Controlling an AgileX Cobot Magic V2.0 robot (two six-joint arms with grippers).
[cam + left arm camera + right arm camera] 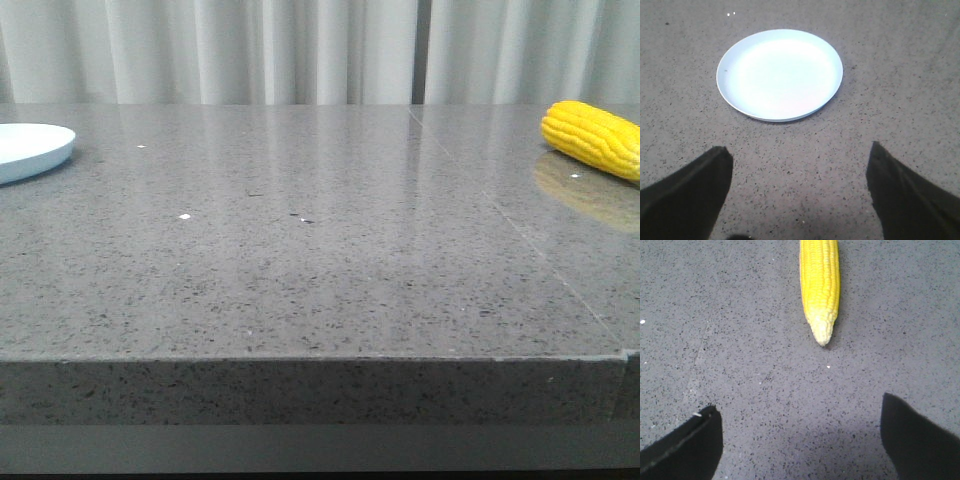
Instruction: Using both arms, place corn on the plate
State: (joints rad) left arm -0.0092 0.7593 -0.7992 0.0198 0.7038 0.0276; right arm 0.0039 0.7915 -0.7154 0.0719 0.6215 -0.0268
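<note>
Well, I see both claws, left gripper [800, 192] and right gripper [800, 437], spread wide; corn [592, 137] lies well apart from plate [30, 148].

Bare table [320, 250] lies between plate [30, 150] and corn [592, 138] — well apart.

Plate [30, 150] far left, corn [592, 138] far right

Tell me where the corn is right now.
The corn lies on the table's far right in the front view, opposite the plate at far left, ahead of the open right gripper.
</note>
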